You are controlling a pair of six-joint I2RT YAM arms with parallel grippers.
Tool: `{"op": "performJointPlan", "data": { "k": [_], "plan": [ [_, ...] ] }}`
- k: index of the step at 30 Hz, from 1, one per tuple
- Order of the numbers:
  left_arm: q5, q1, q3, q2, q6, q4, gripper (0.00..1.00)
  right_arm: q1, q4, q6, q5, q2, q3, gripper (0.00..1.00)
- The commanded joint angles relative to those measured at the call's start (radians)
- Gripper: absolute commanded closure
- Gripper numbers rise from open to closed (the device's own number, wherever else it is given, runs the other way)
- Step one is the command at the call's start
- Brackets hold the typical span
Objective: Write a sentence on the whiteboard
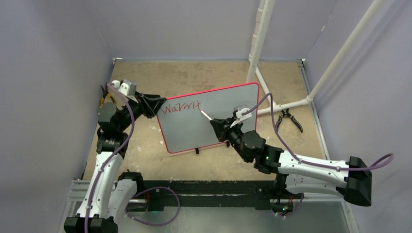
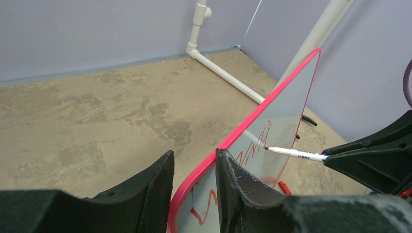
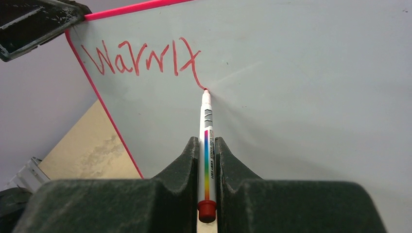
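Black rubber closes narrowly on the marker (image 3: 206,145): my right jaws pinch its barrel near the red tail cap, so most of its length sticks out ahead of them. The tip touches the whiteboard (image 1: 214,131), which stands propped on its feet near the middle of the tabletop (image 1: 204,75), face turned toward my right arm. The sentence (image 3: 141,60) is only begun. One red word runs along the board's upper left, and the tip sits at the tail of its last stroke. Farther left, my left jaws clamp the red rim at the board's top left corner and steady it. Beyond the board's right edge, pliers (image 1: 287,119) lie near a white pipe frame (image 1: 286,104).

I see two risks. With so long a lever, the marker could pivot in my right jaws if I press hard. The same push could skid the board on its feet or twist it out of my left jaws, and the stroke would smear.

Only the right wrist view shows the tip in contact and the letters clearly. Only the left wrist view shows the rim passing between my left jaws. Only the top view shows the feet and the whole of the blank space left for the remaining words.
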Motion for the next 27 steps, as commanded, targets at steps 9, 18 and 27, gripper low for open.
{"op": "performJointPlan", "data": {
  "k": [9, 18, 27],
  "plan": [
    [0.021, 0.002, -0.008, -0.009, 0.02, -0.004, 0.65, -0.005, -0.003, -0.063, 0.05, -0.062, 0.113, 1.0],
    [0.028, 0.001, -0.01, -0.004, 0.018, -0.001, 0.65, -0.005, 0.057, -0.105, 0.044, -0.013, 0.136, 1.0],
    [0.027, 0.001, -0.01, -0.009, 0.022, -0.006, 0.65, -0.017, 0.083, -0.138, 0.089, 0.028, 0.146, 1.0]
  ]
}}
